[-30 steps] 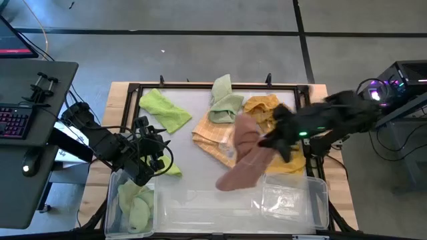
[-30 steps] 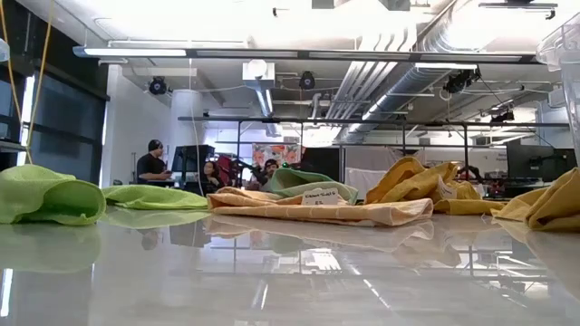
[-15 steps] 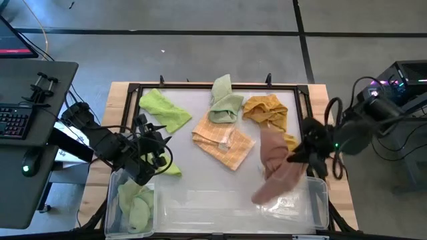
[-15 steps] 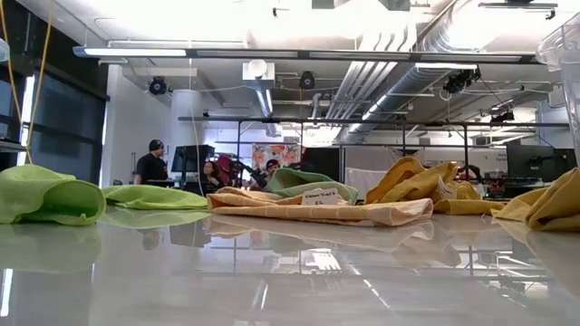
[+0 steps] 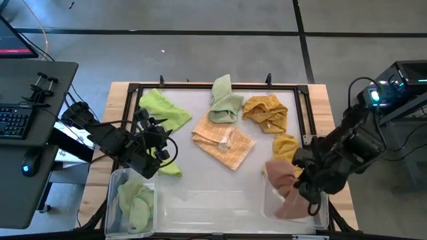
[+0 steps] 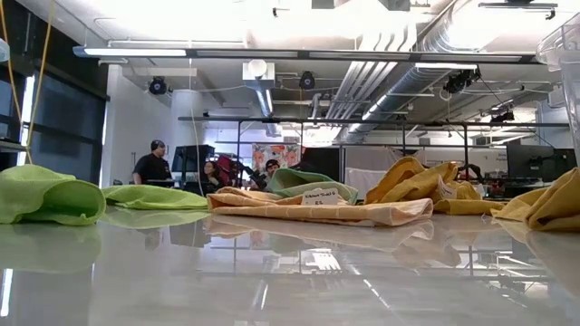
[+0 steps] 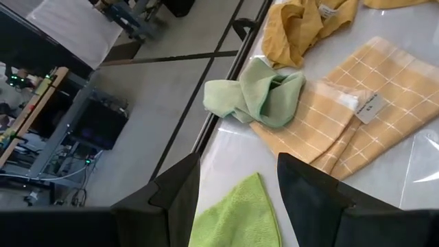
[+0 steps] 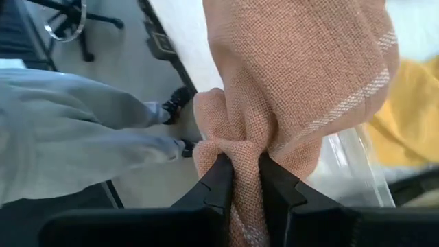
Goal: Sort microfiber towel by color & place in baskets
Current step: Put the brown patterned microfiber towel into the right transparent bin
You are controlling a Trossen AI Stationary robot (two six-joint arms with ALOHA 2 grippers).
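Note:
My right gripper (image 5: 300, 181) is shut on a salmon-pink towel (image 5: 281, 183) above the right see-through basket (image 5: 319, 200) at the table's near right corner. The left basket (image 5: 115, 200) holds pale green towels (image 5: 137, 207). My left gripper (image 7: 236, 199) is open and hovers over a lime green towel (image 7: 236, 216) near the left basket, touching nothing. Lying flat on the white surface are another lime towel (image 5: 163, 110), a sage green towel (image 5: 223, 103), an orange checked towel (image 5: 223, 141) and two mustard towels (image 5: 267, 110) (image 5: 287, 143). My right gripper pinches a bunched fold (image 8: 241, 154) of the pink towel between its two fingers (image 8: 221, 184), several layers gathered together. The fingers come from above, pointing down. The towel hangs slack below them, and its lower end (image 5: 290, 208) reaches into the right basket.
A clear stretch of plastic (image 5: 207, 212) lies between the two baskets along the near edge. A black frame (image 5: 200, 87) borders the work surface. A desk with a keyboard (image 5: 17, 120) stands left of the table. People (image 6: 154, 163) stand far back in the room.
My right gripper carried the pink towel from the middle of the table toward the right and near edge. The towel swung beneath it and now hangs into the right basket. My left gripper shifted slightly toward the far edge.

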